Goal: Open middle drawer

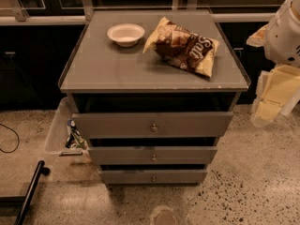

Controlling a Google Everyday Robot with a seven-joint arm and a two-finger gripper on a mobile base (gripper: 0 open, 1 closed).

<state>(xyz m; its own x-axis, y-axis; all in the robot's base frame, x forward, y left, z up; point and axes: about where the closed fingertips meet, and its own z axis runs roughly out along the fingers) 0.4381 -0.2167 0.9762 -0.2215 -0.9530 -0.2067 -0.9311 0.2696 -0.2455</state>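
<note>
Grey three-drawer cabinet [117, 67], gripper [273, 97] off to its right.

The middle drawer [187, 155], with a round knob [153, 157], sits between the taller top drawer [197, 124] and the narrow bottom drawer [187, 176]. On the cabinet top are a white bowl [125, 33] and a chip bag [183, 46]. At its left side are a clear plastic bin [58, 125] and a black pole [29, 193]. The gripper hangs beside the right top corner, apart from the drawer fronts; open or closed, cannot tell.

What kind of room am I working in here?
Probably an office break area or lab: a grey drawer cabinet holding a bowl and chip bag, on speckled polished floor. The gripper hangs at right.
</note>
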